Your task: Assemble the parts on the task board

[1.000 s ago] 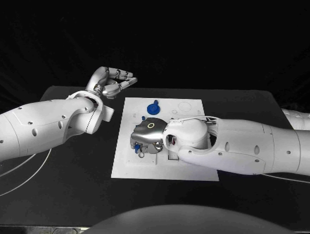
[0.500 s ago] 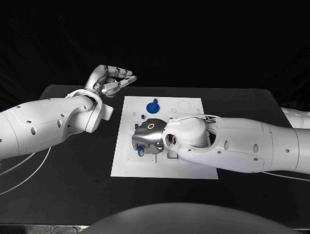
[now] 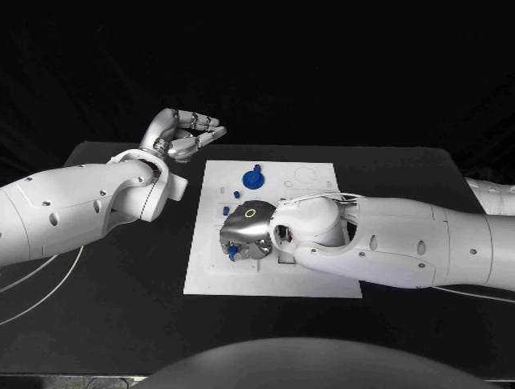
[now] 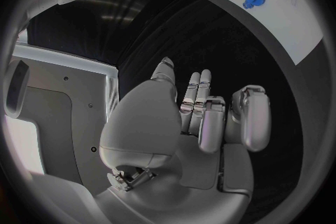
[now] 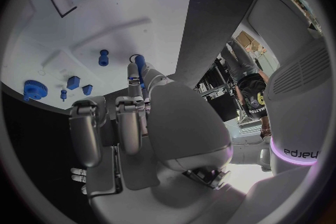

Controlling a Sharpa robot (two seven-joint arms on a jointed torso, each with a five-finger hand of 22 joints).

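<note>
The right hand (image 3: pixel 248 229) pinches a small blue peg (image 5: pixel 138 61) over the white task board (image 3: pixel 211 275); the left hand (image 3: pixel 187 134), fingers curled on nothing, hovers beyond the board's far-left corner.

We see a flat white rectangular task board (image 3: pixel 275 279) on a black table (image 3: pixel 117 324). Small blue plastic parts (image 5: pixel 73 82) and a blue toothed gear (image 3: pixel 254 179) lie on it. Both hands are silver.
</note>
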